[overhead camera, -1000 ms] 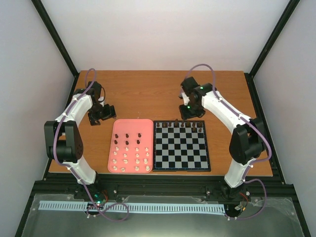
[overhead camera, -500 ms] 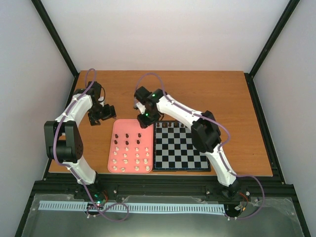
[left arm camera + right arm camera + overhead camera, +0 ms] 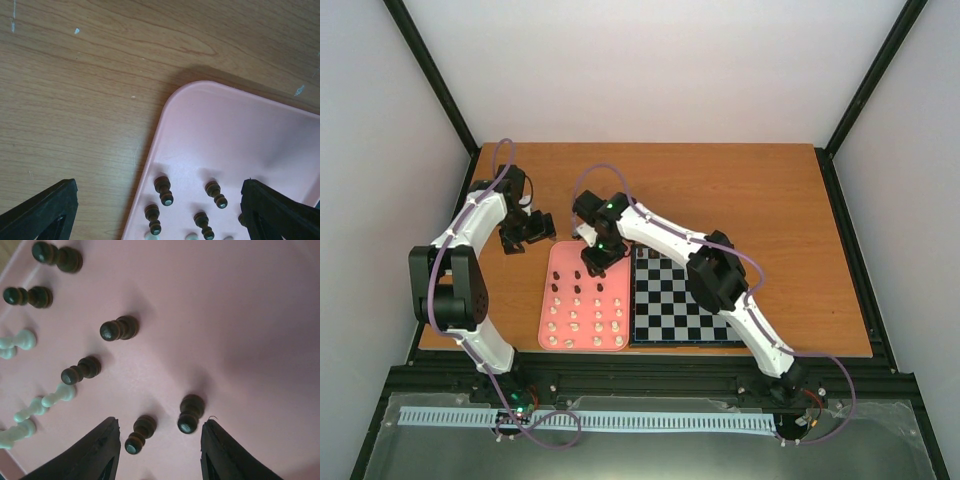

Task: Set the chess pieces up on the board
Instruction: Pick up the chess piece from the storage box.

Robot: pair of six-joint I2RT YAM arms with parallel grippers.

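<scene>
- The right gripper (image 3: 603,256) hangs low over the far end of the pink tray (image 3: 563,252). Its jaws are partly apart and grip nothing.
- In its wrist view, two upright dark pieces (image 3: 189,413) show in the gap between its fingers.
- The cream pieces (image 3: 595,322) stand in rows on the tray's near half.
- The left gripper (image 3: 526,230) hovers over the table (image 3: 770,190) by the tray's far left corner, jaws wide and empty.
- The board (image 3: 665,310) lies just right of the tray. The right arm covers much of its far row, so any pieces there cannot be counted.
</scene>
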